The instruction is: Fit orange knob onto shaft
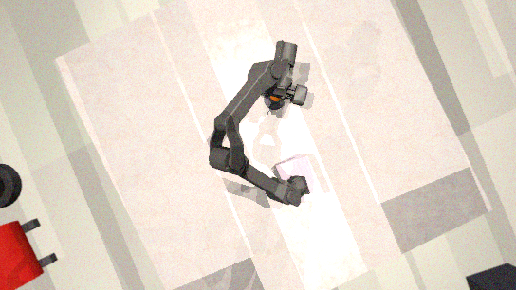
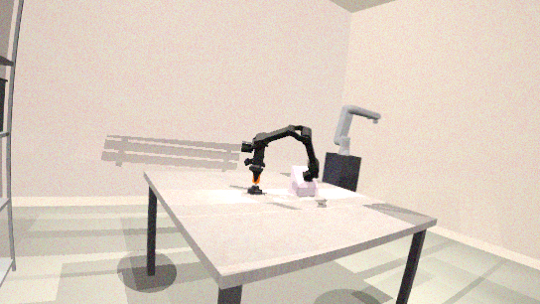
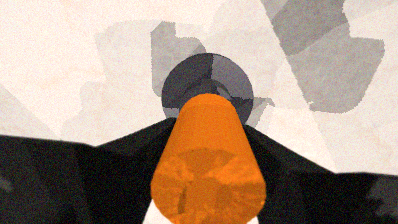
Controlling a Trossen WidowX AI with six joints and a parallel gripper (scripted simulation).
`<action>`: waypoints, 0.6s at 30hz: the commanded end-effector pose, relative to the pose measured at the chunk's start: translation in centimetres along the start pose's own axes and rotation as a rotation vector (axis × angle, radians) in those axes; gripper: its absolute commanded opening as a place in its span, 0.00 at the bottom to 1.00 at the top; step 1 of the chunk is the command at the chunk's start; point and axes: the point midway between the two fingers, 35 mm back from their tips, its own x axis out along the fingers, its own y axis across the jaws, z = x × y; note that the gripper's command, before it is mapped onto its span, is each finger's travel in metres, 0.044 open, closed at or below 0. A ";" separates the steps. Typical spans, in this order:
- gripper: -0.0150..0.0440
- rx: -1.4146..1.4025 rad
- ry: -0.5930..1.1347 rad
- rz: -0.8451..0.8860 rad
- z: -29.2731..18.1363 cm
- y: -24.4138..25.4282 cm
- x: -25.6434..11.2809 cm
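The orange knob is held upright between the fingers of my gripper, which is shut on it. The dark round pedestal stands on the table under the knob. In the wrist view the knob's far end overlaps the pedestal's middle and its raised centre. In the exterior view the knob is just above the pedestal. The silver shaft and its flat side cannot be made out, and the knob's hole underneath is hidden.
A pale pink block stands on the table beside the arm's base. Beyond the table are a grey robot arm on a black stand, a metal shelf and a red object. Patchy shadows cross the table.
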 end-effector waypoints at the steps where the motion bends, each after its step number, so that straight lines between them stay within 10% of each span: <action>1: 0.25 -0.010 -0.003 0.002 0.0 0.0 0.1; 18: 0.25 -0.010 -0.003 0.002 0.0 0.4 -0.3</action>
